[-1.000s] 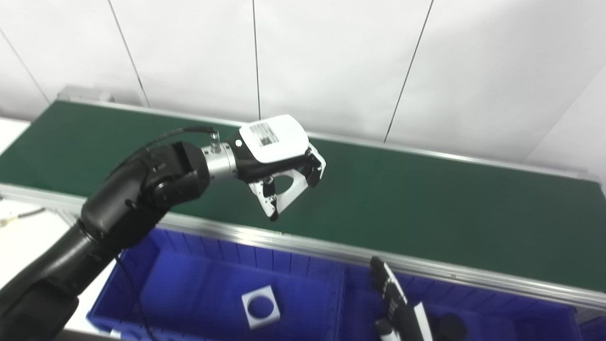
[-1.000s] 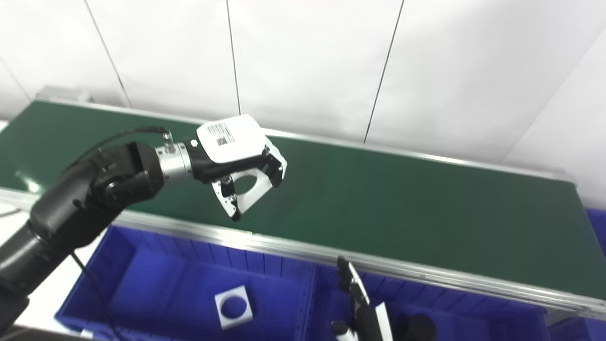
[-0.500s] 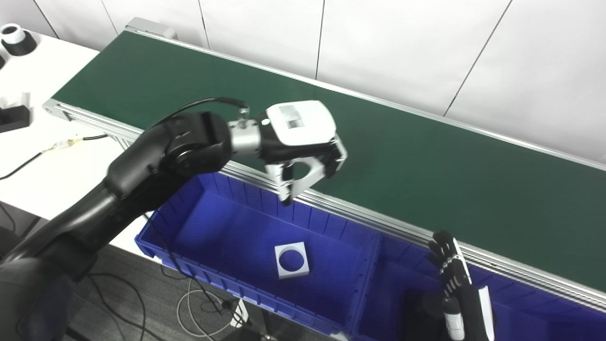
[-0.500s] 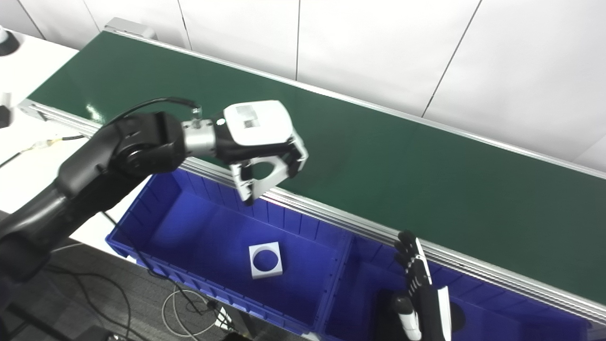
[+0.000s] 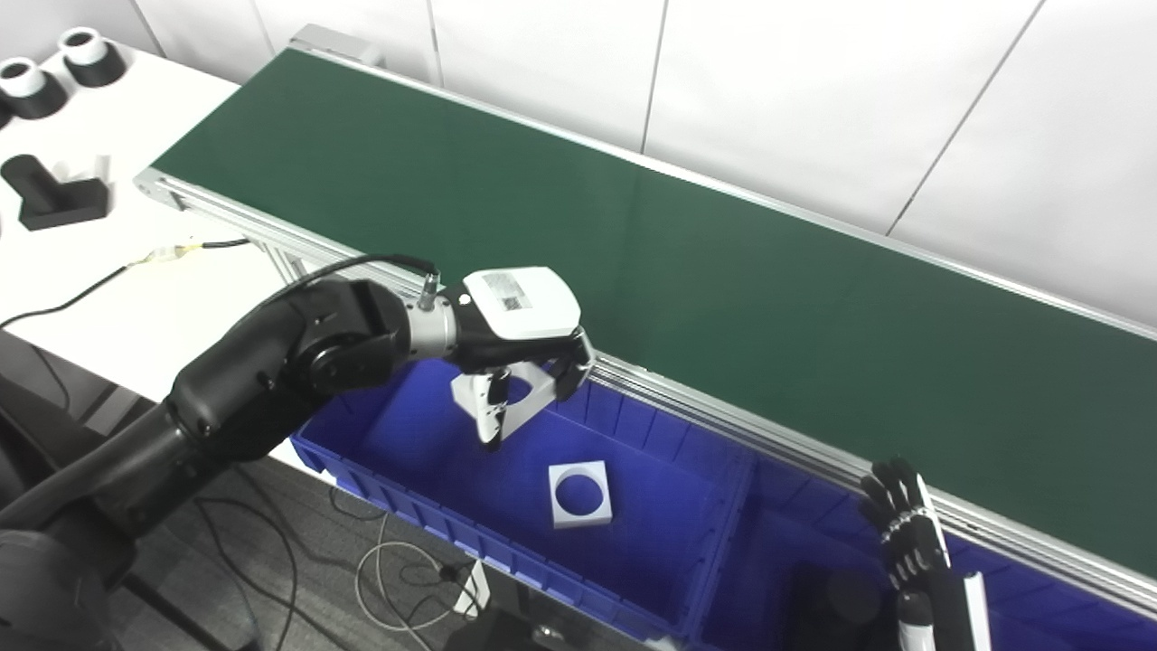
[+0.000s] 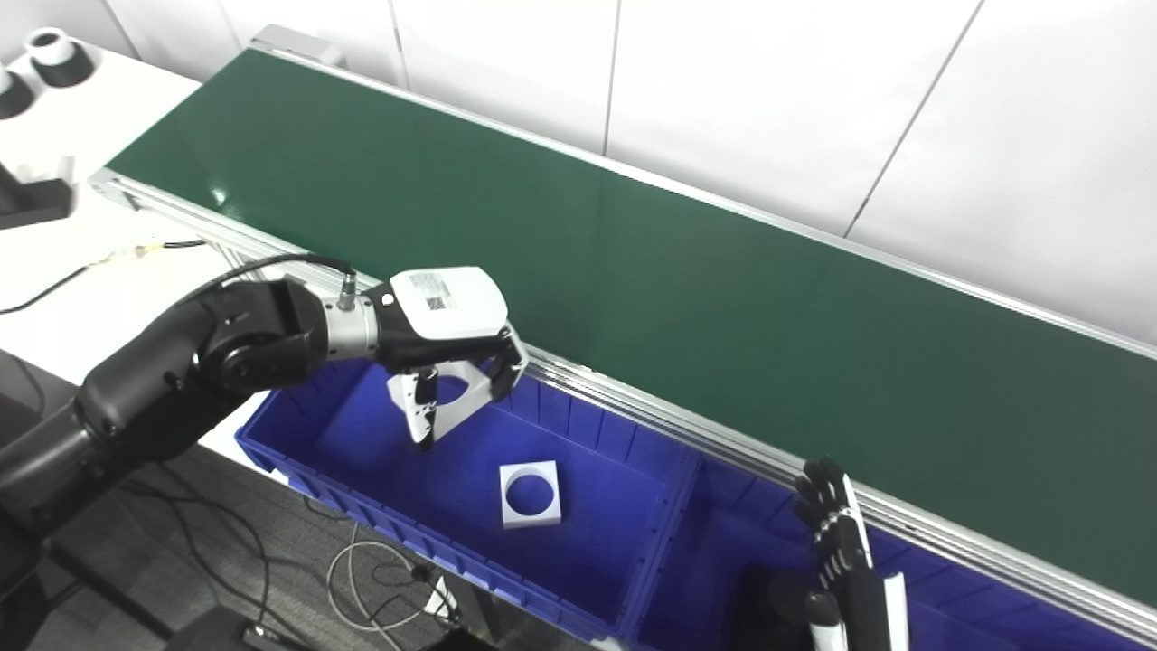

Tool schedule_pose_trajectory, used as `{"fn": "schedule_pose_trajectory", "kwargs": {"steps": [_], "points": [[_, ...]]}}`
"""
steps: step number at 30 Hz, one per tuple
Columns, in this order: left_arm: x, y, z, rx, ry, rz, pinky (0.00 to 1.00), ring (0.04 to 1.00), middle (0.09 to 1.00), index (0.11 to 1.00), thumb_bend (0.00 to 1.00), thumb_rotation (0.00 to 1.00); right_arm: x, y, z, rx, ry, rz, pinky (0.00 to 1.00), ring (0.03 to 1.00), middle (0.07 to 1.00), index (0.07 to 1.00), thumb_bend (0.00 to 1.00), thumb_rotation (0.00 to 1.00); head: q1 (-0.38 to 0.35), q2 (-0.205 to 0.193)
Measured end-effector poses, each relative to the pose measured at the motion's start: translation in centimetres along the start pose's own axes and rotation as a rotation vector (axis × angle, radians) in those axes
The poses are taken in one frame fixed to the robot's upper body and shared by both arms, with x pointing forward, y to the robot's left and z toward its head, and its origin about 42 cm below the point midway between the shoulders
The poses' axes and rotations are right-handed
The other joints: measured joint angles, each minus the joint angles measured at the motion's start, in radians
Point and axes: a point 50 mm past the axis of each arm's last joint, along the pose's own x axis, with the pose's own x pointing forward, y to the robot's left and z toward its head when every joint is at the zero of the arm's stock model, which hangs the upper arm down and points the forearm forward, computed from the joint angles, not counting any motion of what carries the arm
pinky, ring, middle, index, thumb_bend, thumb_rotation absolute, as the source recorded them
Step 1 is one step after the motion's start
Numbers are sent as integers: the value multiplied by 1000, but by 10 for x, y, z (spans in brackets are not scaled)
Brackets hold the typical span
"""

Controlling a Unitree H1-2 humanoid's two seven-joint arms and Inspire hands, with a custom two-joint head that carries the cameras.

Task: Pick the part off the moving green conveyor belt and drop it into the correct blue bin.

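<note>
My left hand [image 5: 520, 348] is shut on a white square part with a round hole [image 5: 508, 402]. It holds the part tilted above the left blue bin [image 5: 425, 488], near the bin's back wall. A second white square part with a round hole [image 5: 579, 494] lies flat on that bin's floor. The green conveyor belt [image 5: 723, 298] runs behind the bins and carries nothing in view. My right hand [image 5: 913, 551] is open, fingers up, at the bottom right above the right blue bin [image 5: 777, 561].
A black round part [image 6: 786, 597] lies in the right bin. On the white table [image 5: 117, 271] at the left stand black-and-white cylinders [image 5: 86, 56] and a black block [image 5: 54, 194]. A cable [image 5: 108, 276] crosses the table.
The camera has tilted down and shifted. My left hand has carried the white part off the belt, back over the rail and down over the left bin. My right hand has moved a little.
</note>
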Motion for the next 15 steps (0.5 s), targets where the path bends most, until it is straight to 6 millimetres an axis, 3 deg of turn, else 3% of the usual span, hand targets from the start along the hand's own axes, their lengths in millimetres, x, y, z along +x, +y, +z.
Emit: {"fn": "schedule_pose_trajectory", "kwargs": {"steps": [2, 11, 15], "points": [[-1, -11, -2, -10, 20, 3, 424, 433, 523, 485, 501, 0, -1, -1, -2, -1, 8, -3, 869, 908, 933, 966, 859, 969, -2, -2], [17, -63, -13, -76, 108, 54, 408, 422, 512, 500, 501, 0, 0, -1, -3, 3, 9, -5, 873, 904, 928, 965, 867, 963, -12, -2], [18, -71, -15, -63, 116, 91, 408, 406, 512, 511, 499, 0, 0, -1, -3, 7, 9, -1, 874, 905, 929, 965, 871, 956, -17, -8]]}}
